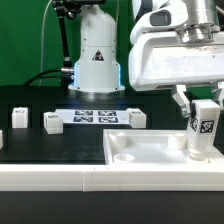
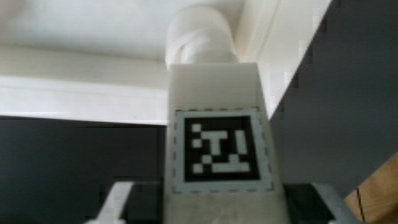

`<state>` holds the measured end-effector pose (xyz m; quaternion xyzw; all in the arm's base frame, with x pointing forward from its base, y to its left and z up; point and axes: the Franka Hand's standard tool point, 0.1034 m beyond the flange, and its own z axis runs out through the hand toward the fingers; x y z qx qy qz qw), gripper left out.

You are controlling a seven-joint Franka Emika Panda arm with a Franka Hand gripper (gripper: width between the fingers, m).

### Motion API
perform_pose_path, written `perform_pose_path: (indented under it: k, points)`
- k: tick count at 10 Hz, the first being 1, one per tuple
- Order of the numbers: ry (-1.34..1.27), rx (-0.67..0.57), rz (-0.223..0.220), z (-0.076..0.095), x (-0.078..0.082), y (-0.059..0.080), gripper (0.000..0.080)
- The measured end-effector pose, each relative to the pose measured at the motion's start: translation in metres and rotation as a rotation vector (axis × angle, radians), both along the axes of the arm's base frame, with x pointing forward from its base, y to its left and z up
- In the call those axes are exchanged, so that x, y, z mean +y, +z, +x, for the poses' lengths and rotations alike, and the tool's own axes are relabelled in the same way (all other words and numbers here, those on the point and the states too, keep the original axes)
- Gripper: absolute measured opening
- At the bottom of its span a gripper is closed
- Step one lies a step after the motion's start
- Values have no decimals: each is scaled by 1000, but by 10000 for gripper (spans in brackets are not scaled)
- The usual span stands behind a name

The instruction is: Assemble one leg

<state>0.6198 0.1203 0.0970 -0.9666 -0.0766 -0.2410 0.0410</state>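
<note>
Exterior view shows the hand (image 1: pixel 200 108) clamped on the leg (image 1: pixel 206 128), holding it upright at a corner recess of the panel (image 1: pixel 150 152), seemingly to seat it there

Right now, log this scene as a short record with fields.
held part: leg, upright, tag facing the exterior camera
grip: fingers shut on the leg's upper part
leg position: over the corner of the large white panel on the exterior view's right; contact cannot be told
loose parts: four small white blocks on the table behind the panel
marker board: flat among the blocks
</note>
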Motion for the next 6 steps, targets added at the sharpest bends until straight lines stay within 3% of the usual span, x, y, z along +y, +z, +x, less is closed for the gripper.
perform_pose_path:
  k: [3, 6]
  points:
    - [2, -25, -4, -1, -2, -13, 292]
    - [0, -111, 1, -6, -1, -16, 292]
